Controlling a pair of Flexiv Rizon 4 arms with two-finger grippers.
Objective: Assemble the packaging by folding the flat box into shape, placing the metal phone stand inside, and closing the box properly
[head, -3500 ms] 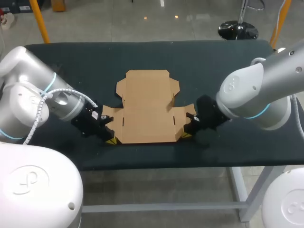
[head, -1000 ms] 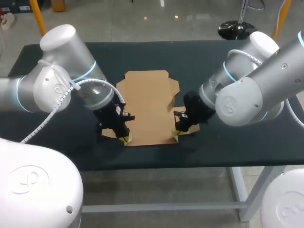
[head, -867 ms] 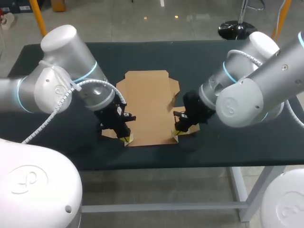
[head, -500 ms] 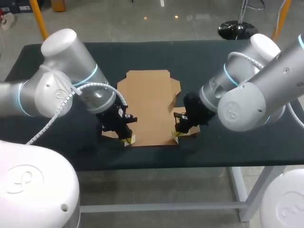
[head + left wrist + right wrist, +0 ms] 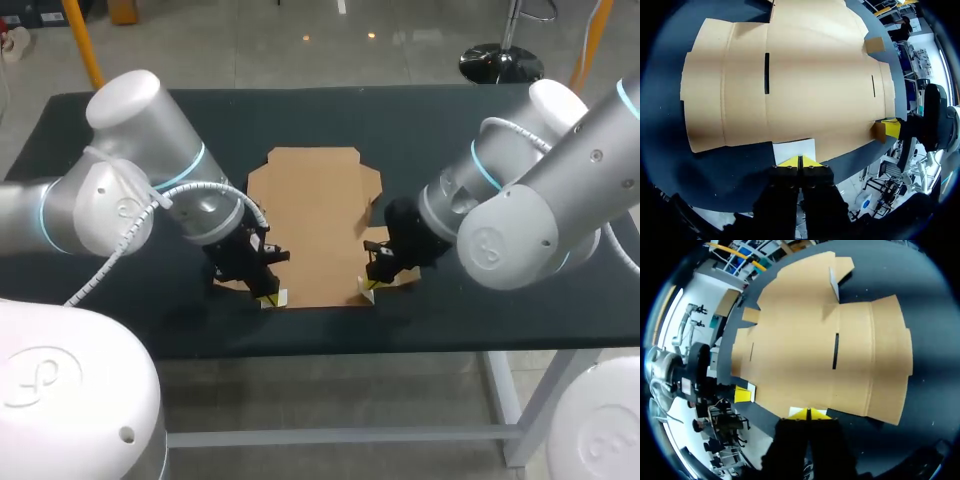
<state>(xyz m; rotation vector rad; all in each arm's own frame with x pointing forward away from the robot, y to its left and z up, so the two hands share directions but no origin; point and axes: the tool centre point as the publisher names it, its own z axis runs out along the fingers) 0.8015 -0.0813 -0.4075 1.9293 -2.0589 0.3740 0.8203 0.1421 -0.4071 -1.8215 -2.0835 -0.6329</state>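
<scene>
Head view: flat cardboard box (image 5: 315, 215) lies open in the middle of the dark worktop (image 5: 150, 120), lid end on the far side and not folded into shape yet. Left fingers (image 5: 267, 297) sit at its near left corner, right fingers (image 5: 366, 289) at its near right corner, and both arms come in low from their own sides. A small corner tab (image 5: 273, 296) stands up at the left tips. The phone stand is not seen in any view. Left wrist view: the yellow tips are pressed together with only a hairline between them, right at the edge of the pale tab (image 5: 794, 149). They look to be pinching it, but the card is too thin to be sure. The rest of the box (image 5: 805, 85) spreads flat ahead. Right wrist view: same picture, tips pressed together at the near edge of the box (image 5: 810, 350), probably nipping its own tab. Risks: the grip is on a sliver of card, so the tab could slip out or tear. If one arm folds ahead of the other, the crease could run off the score line. Nothing holds the sheet down, so it could skid or twist across the worktop.
</scene>
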